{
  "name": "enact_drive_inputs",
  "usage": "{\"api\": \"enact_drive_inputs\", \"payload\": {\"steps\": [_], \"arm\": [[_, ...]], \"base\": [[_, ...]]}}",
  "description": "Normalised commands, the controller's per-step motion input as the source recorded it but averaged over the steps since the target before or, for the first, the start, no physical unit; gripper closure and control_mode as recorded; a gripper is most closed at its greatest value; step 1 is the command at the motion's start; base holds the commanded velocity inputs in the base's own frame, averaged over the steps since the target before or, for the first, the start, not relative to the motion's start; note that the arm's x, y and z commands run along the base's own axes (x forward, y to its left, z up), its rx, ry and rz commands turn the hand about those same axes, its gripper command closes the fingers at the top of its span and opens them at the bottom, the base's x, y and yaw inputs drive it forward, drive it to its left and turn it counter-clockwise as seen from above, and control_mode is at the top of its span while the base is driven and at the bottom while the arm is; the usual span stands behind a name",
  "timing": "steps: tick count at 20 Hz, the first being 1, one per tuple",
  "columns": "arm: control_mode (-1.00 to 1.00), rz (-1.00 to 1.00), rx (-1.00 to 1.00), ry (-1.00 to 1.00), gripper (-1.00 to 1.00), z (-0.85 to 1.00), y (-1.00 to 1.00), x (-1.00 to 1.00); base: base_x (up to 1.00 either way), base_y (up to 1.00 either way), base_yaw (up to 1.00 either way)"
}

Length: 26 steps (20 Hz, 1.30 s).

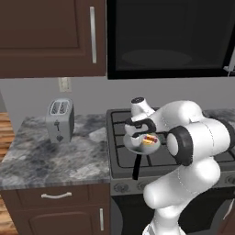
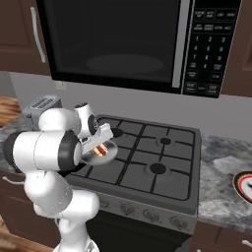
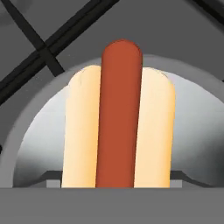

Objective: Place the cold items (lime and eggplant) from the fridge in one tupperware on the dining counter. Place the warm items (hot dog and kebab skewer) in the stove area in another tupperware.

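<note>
The hot dog (image 3: pixel 119 127) lies in a grey pan (image 3: pixel 35 131) at frame centre of the hand view, sausage between pale bun halves, stove grate lines crossing the upper left. In the left base view the gripper (image 1: pixel 146 133) hangs just above the pan, middle of frame; whether it is wide or narrow cannot be told. That view also shows a toaster (image 1: pixel 59 120) on the surface (image 1: pixel 36 160) at left; the right base view shows a microwave (image 2: pixel 123 39) across the top.

microwave keypad (image 2: pixel 205 49) labels too blurred for reading
</note>
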Motion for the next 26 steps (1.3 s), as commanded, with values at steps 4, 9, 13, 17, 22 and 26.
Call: {"api": "enact_drive_inputs", "payload": {"steps": [4,9,13,17,22,26], "arm": [[-1.0,0.01,0.18,-0.37,1.0,0.41,-0.55,-0.73],[-1.0,0.12,-0.01,0.16,1.0,1.0,0.05,-0.21],[-1.0,0.17,-0.07,0.33,1.0,1.0,0.0,-0.38],[-1.0,0.08,0.0,0.06,1.0,1.0,-0.23,-0.96],[-1.0,0.0,0.08,-0.65,1.0,0.56,-0.35,-1.0],[-1.0,0.0,0.17,-0.95,1.0,-0.02,-0.16,-1.0]], "base": [[0.0,0.0,0.0],[0.0,0.0,0.0],[0.0,0.0,0.0],[0.0,0.0,0.0],[0.0,0.0,0.0],[0.0,0.0,0.0]]}}
